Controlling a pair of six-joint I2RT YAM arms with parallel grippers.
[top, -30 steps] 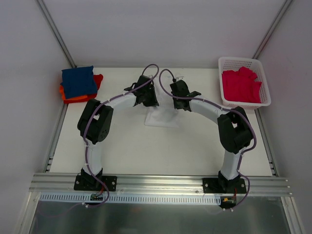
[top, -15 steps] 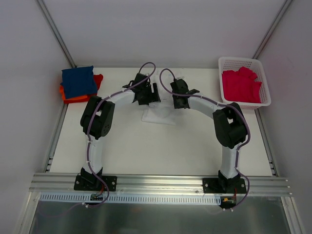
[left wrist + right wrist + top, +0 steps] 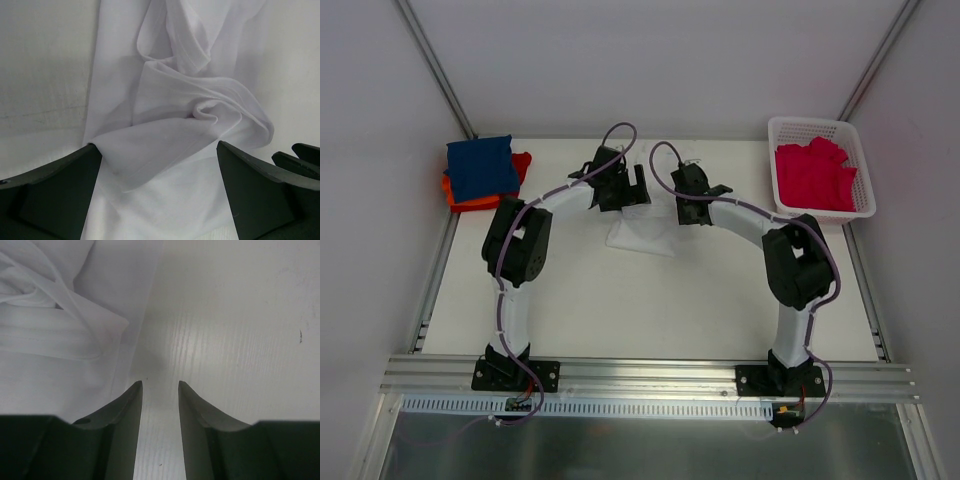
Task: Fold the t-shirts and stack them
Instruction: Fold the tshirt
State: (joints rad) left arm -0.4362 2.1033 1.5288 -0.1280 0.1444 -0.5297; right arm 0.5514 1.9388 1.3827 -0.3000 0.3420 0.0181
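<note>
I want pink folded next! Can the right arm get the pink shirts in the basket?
Probably yes: the right gripper is open and empty, and the pink shirts lie uncovered in the basket on that arm's side.

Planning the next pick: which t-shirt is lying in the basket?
The crimson-pink t-shirt, crumpled in the white basket at far right. The navy t-shirt sits folded on the orange-red one at far left; the white t-shirt lies mid-table.
</note>
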